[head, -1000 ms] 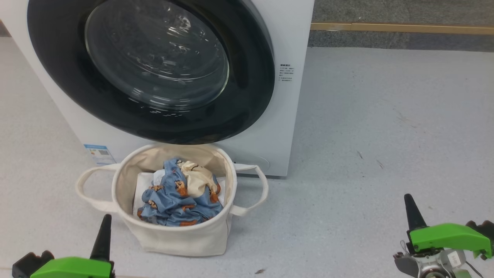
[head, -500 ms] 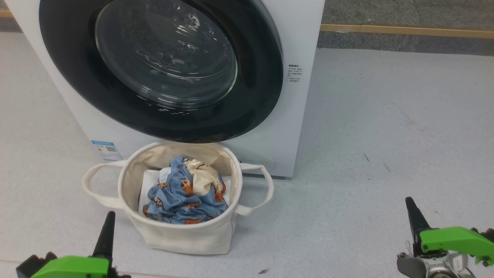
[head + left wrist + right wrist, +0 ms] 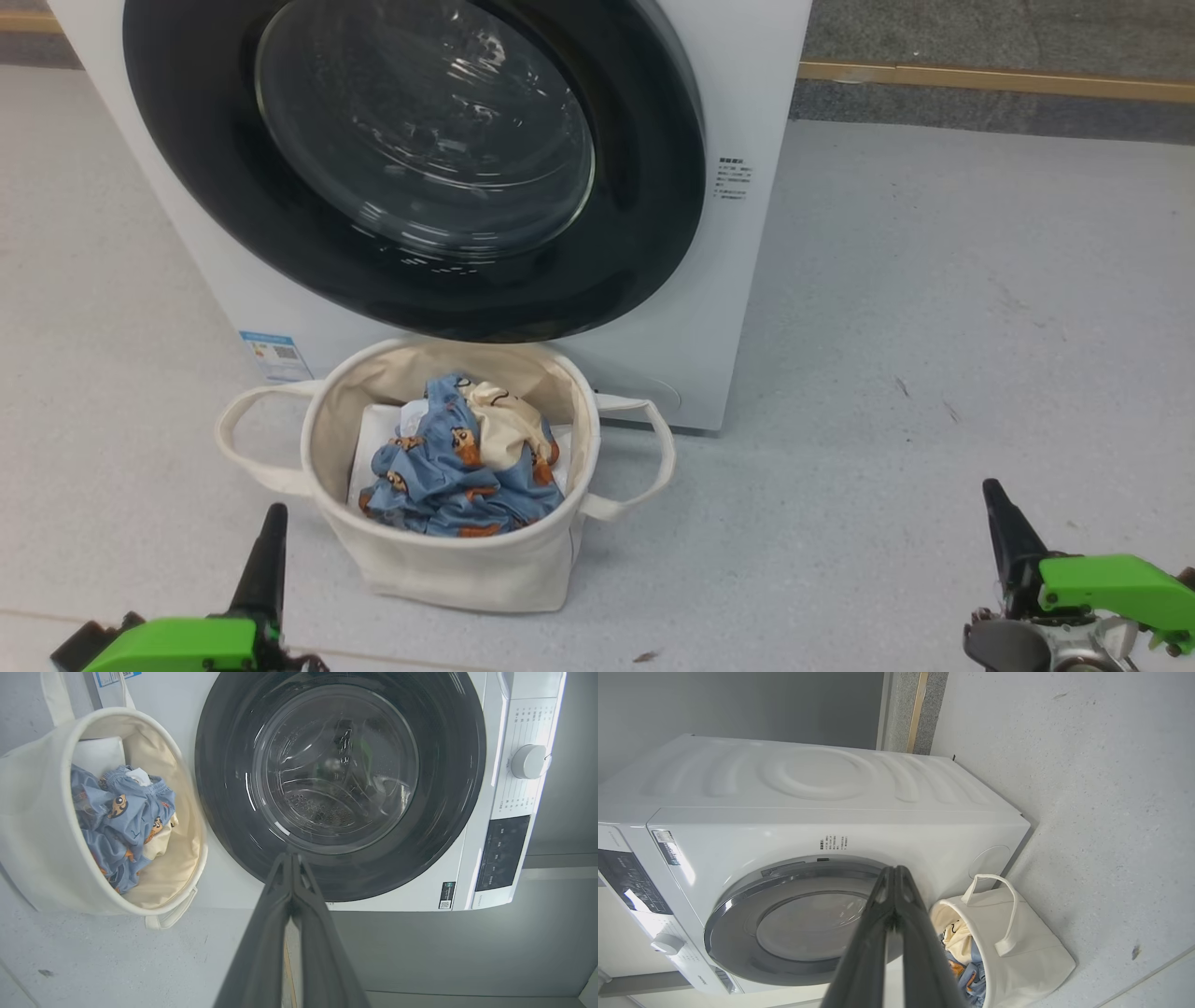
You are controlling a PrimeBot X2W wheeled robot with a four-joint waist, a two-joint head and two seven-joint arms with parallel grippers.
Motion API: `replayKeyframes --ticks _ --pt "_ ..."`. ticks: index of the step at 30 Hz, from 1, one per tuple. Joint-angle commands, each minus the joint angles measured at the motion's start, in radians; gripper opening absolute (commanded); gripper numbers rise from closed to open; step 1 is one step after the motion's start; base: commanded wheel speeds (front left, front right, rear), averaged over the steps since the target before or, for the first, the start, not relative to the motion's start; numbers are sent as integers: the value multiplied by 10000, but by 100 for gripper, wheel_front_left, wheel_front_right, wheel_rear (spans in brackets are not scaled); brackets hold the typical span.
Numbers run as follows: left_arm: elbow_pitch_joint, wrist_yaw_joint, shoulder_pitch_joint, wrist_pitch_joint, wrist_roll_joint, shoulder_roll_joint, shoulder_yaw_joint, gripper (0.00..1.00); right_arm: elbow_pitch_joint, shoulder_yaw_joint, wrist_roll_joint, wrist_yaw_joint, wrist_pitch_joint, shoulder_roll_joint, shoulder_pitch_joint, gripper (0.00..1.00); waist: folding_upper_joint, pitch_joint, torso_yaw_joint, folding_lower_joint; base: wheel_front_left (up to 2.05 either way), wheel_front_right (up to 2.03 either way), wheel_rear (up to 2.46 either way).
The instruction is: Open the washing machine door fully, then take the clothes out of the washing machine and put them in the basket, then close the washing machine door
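Quick look at where things are: the washing machine [image 3: 747,280] stands on the pale speckled floor [image 3: 934,327]. The washing machine door [image 3: 653,233] sits flat against its front, and in the right wrist view the rim looks flush all the way round. Through the glass in the left wrist view you can make out the perforated drum [image 3: 322,809]. The basket [image 3: 467,569] is parked right in front of the machine, at 6 o'clock from the door in the head view. Honestly can't tell whether its back rim touches the machine or just sits close. The clothes [image 3: 448,481] are bunched up inside it on top of a plain white sheet [image 3: 373,434], with the cream piece at about 1 o'clock of the pile. The handles [image 3: 247,439] stick out at 9 and 3 o'clock. There's a little blue sticker [image 3: 275,355] on the machine at 10 o'clock from the basket. The left end effector [image 3: 273,523] is down at 7 o'clock of the head view, just off the basket and not touching it, fingers pinched fully together with nothing between them. The right end effector [image 3: 997,504] is at 4 o'clock, well apart from the basket, also closed tight and empty.
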Motion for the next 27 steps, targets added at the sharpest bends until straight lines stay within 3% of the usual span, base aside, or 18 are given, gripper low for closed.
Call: replayKeyframes --ticks 1,12,27 --pt "-428 -63 -148 124 -253 -16 401 0 -407 100 334 0 147 19 -177 0 -1 0 38 0 0 0 0" --pt "-632 -69 -96 435 -1075 -367 680 0 -484 -97 1446 0 474 86 -115 0 -1 0 235 0 0 0 0" --pt "-633 -69 -96 434 -1076 -367 678 0 -483 -117 1430 0 490 99 -116 0 -1 0 235 0 0 0 0"
